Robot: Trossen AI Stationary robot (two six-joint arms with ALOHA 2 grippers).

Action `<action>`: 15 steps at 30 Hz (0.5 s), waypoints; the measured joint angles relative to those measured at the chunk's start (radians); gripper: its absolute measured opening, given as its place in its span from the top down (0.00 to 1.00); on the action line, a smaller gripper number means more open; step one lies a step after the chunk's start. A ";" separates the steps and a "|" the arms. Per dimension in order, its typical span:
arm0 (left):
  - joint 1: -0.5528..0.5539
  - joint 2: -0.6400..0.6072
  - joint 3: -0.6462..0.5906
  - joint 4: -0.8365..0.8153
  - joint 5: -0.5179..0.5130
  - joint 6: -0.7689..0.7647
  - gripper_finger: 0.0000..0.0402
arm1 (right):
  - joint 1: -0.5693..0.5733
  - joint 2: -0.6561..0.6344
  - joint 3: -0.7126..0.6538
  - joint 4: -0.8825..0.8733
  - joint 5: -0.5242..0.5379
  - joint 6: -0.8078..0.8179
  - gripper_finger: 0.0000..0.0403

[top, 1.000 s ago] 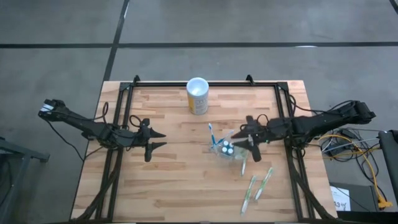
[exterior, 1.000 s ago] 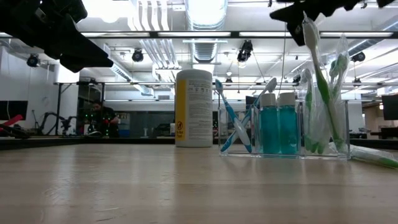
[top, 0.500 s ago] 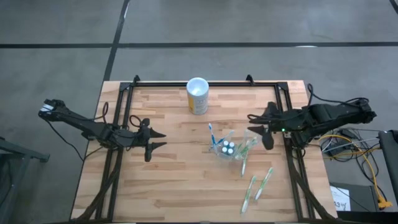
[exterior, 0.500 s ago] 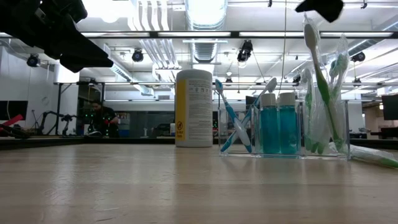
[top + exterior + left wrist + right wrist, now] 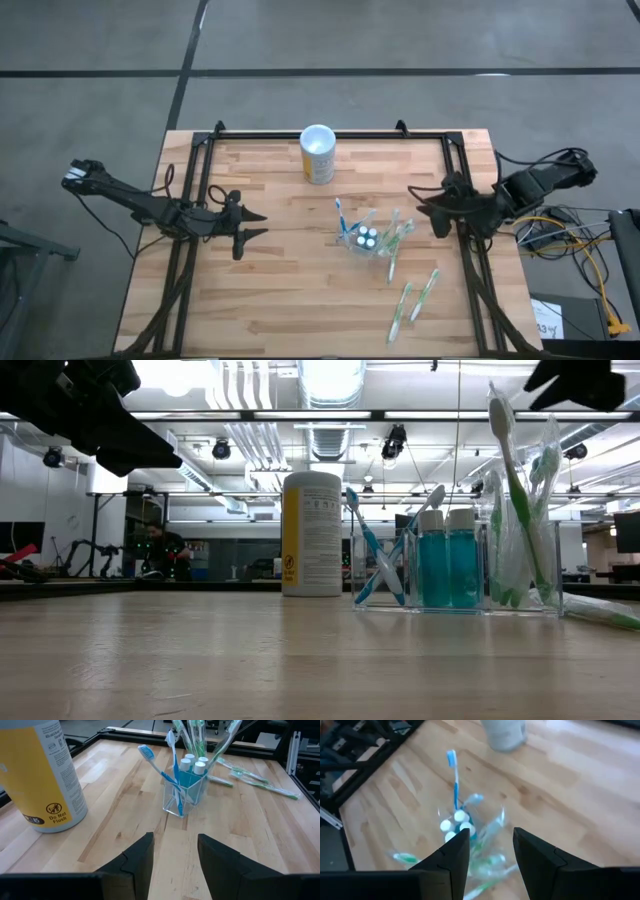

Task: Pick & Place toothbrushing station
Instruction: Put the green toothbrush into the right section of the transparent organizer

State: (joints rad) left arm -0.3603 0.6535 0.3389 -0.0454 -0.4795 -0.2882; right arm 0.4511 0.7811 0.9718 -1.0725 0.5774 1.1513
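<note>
We see the toothbrushing station (image 5: 371, 238) standing upright on the tabletop (image 5: 290, 290), right of centre, holding toothbrushes and small bottles. Our right pincer (image 5: 428, 209) hangs just beside it toward the right edge, fingers parted and empty. The left pincer (image 5: 252, 224) waits well apart, fingers spread, holding nothing.

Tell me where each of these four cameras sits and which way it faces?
High view: above, looking straight down on the table, both arms showing.
Low view: at tabletop height, looking across at the clear holder and yellow canister; arm parts hang at the top corners.
Left wrist view: behind the open left gripper, facing the holder.
Right wrist view: behind the open right gripper, looking down on it.
All four share the holder.
</note>
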 joint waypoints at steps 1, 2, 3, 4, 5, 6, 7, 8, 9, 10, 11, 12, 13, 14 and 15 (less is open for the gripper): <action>0.000 0.000 0.000 0.000 0.000 0.000 0.61 | 0.011 0.001 0.001 -0.014 0.000 0.042 0.63; 0.000 0.000 0.000 0.000 0.000 0.000 0.61 | 0.022 0.004 0.001 -0.030 0.000 0.083 0.63; 0.000 0.000 0.000 0.000 0.000 0.000 0.61 | 0.032 0.006 0.001 -0.048 0.000 0.118 0.63; 0.000 0.000 0.000 0.000 0.000 0.000 0.61 | 0.042 0.007 0.001 -0.068 -0.002 0.150 0.63; 0.000 0.000 0.000 0.000 0.000 0.000 0.61 | 0.050 0.010 0.001 -0.086 -0.005 0.179 0.63; 0.000 0.000 0.000 0.000 0.000 0.000 0.61 | 0.058 0.013 0.001 -0.104 -0.013 0.206 0.64; 0.000 0.000 0.000 0.000 0.000 0.000 0.61 | 0.064 0.016 0.001 -0.121 -0.024 0.230 0.64; 0.000 0.000 0.000 0.000 0.000 0.000 0.61 | 0.070 0.019 0.001 -0.140 -0.035 0.258 0.64; 0.000 0.000 0.000 0.000 0.000 0.000 0.61 | 0.074 0.021 0.001 -0.160 -0.051 0.287 0.65; 0.000 0.000 0.000 0.000 0.000 0.000 0.61 | 0.078 0.022 0.001 -0.179 -0.069 0.315 0.65; 0.000 0.000 0.000 0.000 0.000 0.000 0.61 | 0.082 0.023 0.001 -0.194 -0.089 0.343 0.65; 0.000 0.000 0.000 0.000 0.000 0.000 0.61 | 0.087 0.027 0.001 -0.208 -0.112 0.372 0.65; 0.000 0.000 0.000 0.000 0.000 0.000 0.61 | 0.092 0.030 0.001 -0.219 -0.135 0.398 0.66; 0.000 0.000 0.000 0.000 0.000 0.000 0.61 | 0.098 0.035 0.001 -0.223 -0.159 0.421 0.66; 0.000 0.000 0.000 0.000 0.000 0.000 0.61 | 0.107 0.042 -0.001 -0.226 -0.185 0.444 0.65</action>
State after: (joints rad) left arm -0.3607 0.6533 0.3389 -0.0456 -0.4793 -0.2881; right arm 0.5585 0.8226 0.9713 -1.2981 0.3929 1.5949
